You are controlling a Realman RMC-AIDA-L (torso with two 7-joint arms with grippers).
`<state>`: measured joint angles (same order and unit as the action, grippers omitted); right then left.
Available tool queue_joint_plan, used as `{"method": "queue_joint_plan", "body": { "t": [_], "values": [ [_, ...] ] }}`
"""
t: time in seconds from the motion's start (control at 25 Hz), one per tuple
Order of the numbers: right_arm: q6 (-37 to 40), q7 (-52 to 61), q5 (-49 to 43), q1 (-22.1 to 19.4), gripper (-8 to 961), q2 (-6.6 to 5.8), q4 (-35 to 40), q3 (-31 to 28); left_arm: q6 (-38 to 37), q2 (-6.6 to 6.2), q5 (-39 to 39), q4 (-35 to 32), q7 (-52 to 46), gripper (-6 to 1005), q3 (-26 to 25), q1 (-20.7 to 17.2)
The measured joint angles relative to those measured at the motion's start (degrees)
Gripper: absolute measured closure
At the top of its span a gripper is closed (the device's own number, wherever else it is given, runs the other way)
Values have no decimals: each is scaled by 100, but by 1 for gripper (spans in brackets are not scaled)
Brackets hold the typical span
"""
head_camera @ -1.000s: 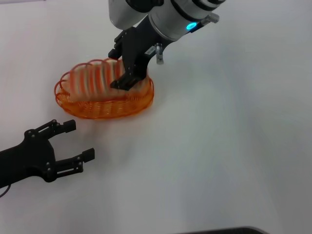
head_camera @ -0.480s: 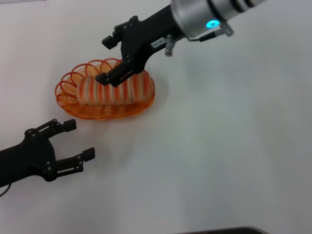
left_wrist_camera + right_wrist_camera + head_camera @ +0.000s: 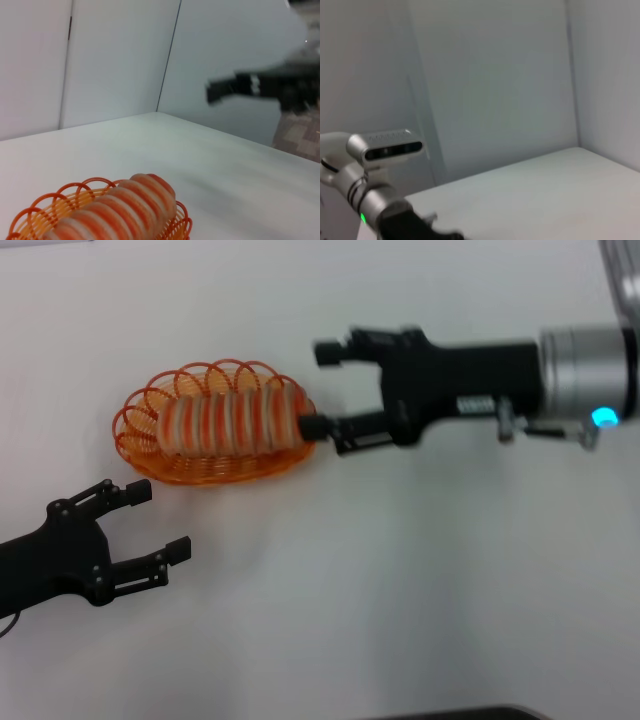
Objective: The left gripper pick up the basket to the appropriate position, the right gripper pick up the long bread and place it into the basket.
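Right pincer [image 3: 322, 390] open | striped tan long bread [image 3: 232, 423] in orange basket [image 3: 150, 468]

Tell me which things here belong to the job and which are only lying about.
Job: orange looped-wire oval basket; tan orange-striped toy long bread lying inside it; plain black left end effector, open; white-labelled black right end effector, open.
Lying about: only the white table.

A plain white table [image 3: 420, 570] meets pale wall panels [image 3: 115, 60] behind it.
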<state>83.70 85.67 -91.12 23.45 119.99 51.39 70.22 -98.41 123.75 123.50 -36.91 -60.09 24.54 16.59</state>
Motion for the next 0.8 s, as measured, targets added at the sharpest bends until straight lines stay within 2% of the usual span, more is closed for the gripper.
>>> {"method": "queue_joint_plan", "body": {
  "t": [0.12, 0.28, 0.56, 0.8],
  "values": [
    [124, -465, 56, -384, -3, 3, -351, 5, 4, 0, -12, 13, -18, 106, -27, 30],
    [307, -1192, 75, -616, -3, -15, -966, -42, 8, 0, -25, 115, -32, 106, -84, 71],
    [341, -2257, 36, -756, -2, -45, -1836, -200, 16, -9, -29, 126, -34, 106, -206, 122],
    [280, -2539, 0, -920, -2, -65, -1996, -320, 135, -40, 87, 93, -111, 106, -264, 89]
  ]
}}
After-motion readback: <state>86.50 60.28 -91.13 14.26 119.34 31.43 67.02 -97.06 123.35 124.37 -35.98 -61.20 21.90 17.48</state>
